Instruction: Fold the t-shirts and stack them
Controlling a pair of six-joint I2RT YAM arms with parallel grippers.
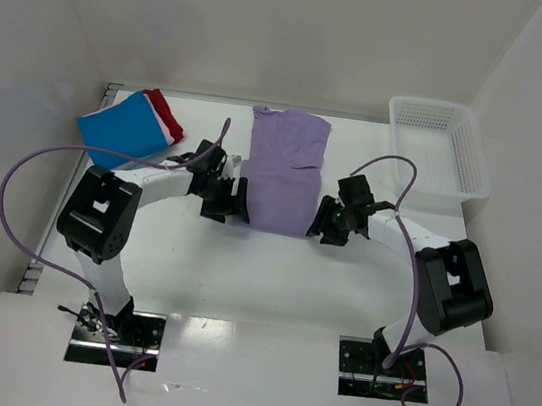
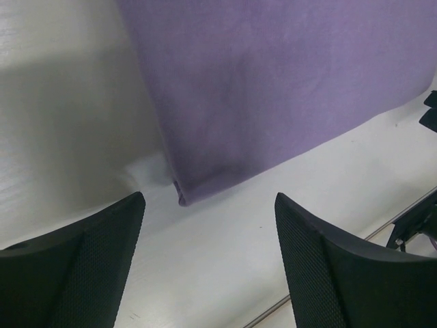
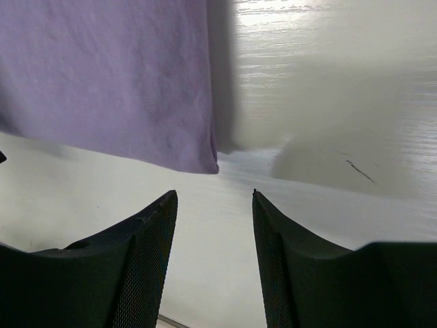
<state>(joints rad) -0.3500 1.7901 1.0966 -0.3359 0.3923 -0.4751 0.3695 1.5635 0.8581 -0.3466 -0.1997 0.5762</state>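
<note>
**Robot arms flank a half-folded shirt.** A lavender t-shirt (image 1: pixel 284 170) lies flat in the middle of a white table (image 1: pixel 271 274). It is folded into a long strip that runs from the far edge toward the two arms.

The left gripper (image 1: pixel 235 201) sits just beside the strip's near left corner, its jaws spread wide and holding nothing. Seen from the left wrist, that corner lies on the table just ahead of the gap between the black, mesh-faced jaws and touches neither of them.

The right gripper (image 1: pixel 323 220) sits just beside the near right corner. Its jaws are also parted, though more narrowly than the left pair, and they too are empty. From the right wrist, the corner of the cloth rests on the table just beyond the jaw tips, again touching neither. The shirt's near hem runs between the two grippers, and its cloth lies smooth and released on the tabletop.

At the far left of the table, well apart from the lavender shirt, a blue t-shirt (image 1: pixel 125 130) folded into a square lies on top of a pink t-shirt (image 1: pixel 172 129) and a red t-shirt (image 1: pixel 165 105). The edges of those two show along its far right side.

A white mesh basket (image 1: pixel 439 146) stands at the table's far right corner, apart from the cloth and from both arms.
</note>
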